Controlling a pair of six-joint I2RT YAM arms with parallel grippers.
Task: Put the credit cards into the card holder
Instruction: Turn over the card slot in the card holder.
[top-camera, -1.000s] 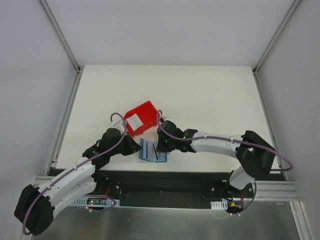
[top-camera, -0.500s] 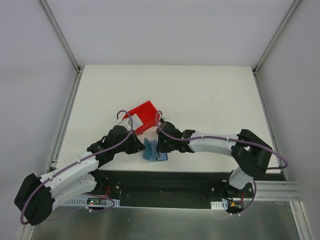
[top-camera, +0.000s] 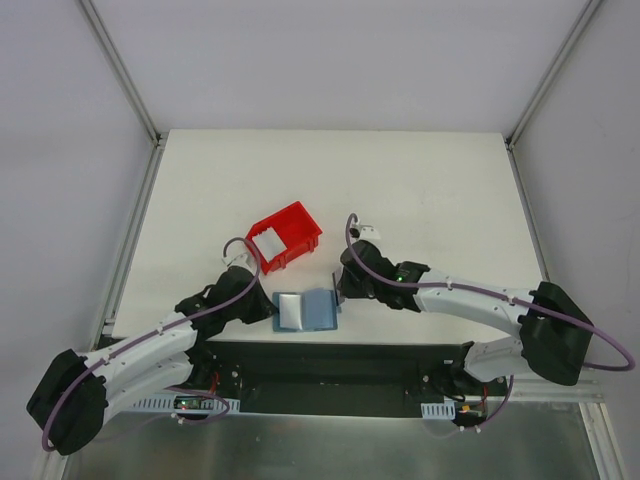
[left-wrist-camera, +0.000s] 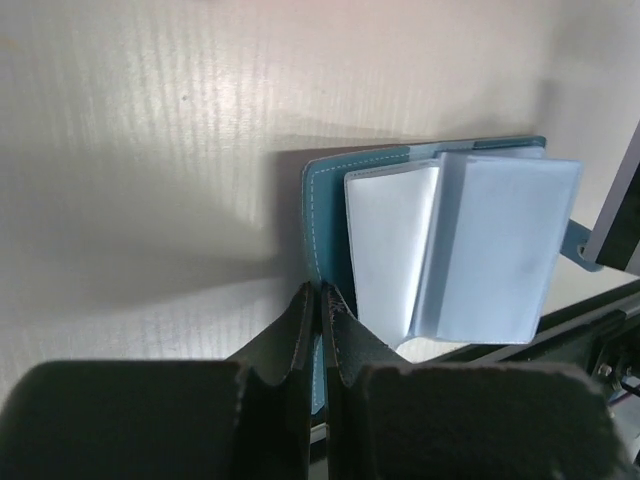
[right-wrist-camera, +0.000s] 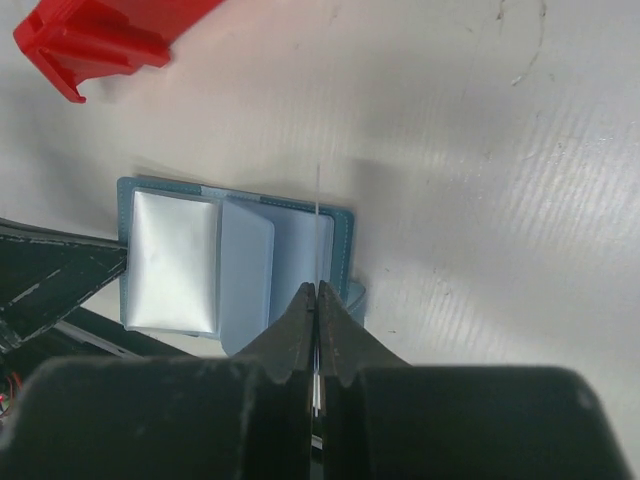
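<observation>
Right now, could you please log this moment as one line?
left gripper: shut on card holder | right gripper: shut on credit card, edge-on over open holder | red bin: white card inside

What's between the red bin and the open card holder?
Nothing but bare table. The red bin and card holder lie apart, as the top external and right wrist views show.

Red bin (top-camera: 301, 230) stands close behind the card holder (top-camera: 305, 311); beyond, open table (top-camera: 420, 180).
</observation>
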